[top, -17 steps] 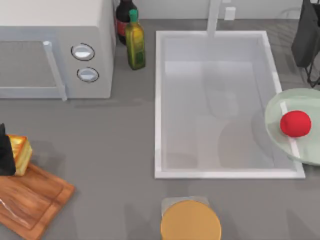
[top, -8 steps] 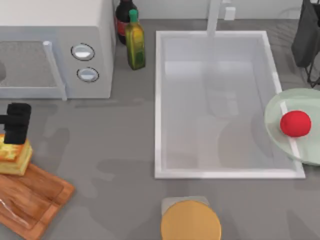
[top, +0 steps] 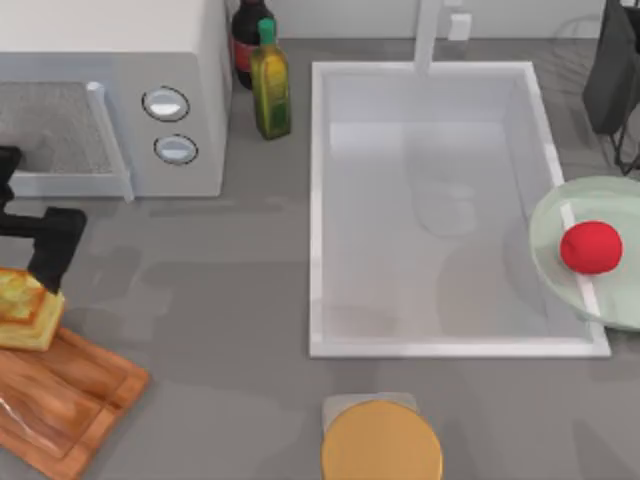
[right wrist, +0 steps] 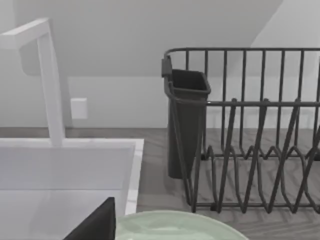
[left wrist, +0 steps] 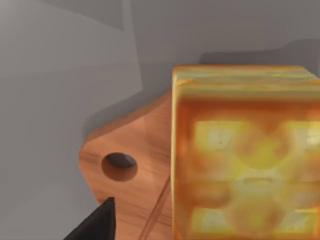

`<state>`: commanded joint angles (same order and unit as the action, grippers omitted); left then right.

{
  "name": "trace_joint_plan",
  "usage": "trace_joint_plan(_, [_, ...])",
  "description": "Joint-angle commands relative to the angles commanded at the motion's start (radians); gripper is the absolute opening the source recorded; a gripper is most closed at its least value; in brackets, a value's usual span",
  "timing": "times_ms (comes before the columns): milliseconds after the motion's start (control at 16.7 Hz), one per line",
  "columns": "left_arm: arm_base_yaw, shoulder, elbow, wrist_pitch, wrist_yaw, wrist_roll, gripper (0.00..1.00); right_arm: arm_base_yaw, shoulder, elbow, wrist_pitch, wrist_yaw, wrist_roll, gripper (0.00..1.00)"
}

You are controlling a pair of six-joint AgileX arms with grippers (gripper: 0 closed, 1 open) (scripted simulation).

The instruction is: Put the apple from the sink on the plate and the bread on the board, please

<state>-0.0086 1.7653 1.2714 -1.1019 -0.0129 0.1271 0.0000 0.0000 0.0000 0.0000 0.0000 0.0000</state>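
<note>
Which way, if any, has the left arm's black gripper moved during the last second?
Yes: the left gripper has moved off the square toasted bread towards the white microwave.

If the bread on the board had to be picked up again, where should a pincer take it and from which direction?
Judging from the top view, come from above and close on two opposite golden side faces of the bread. It lies flat, toasted face up, on the board, with its thick straight sides exposed. The left pincer is close beside it.
</note>
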Motion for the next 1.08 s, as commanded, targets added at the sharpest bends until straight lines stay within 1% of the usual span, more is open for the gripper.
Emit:
trace_joint_plan(360, [0.002, 0.002, -0.001, 0.000, 0.000, -0.001, 1.00, 0.000, 0.000, 0.000, 0.000, 0.000, 0.000, 1.00])
trace_joint_plan(480, [-0.001, 0.000, -0.031, 0.020, 0.000, -0.002, 1.00, 0.000, 0.000, 0.000, 0.000, 0.000, 0.000, 1.00])
trace_joint_plan(840, [-0.005, 0.031, -0.163, 0.193, 0.000, -0.005, 1.00, 0.000, 0.000, 0.000, 0.000, 0.000, 0.000, 1.00])
trace_joint_plan(1080, [0.003, 0.088, -0.182, 0.267, 0.000, 0.004, 1.00, 0.000, 0.000, 0.000, 0.000, 0.000, 0.000, 1.00])
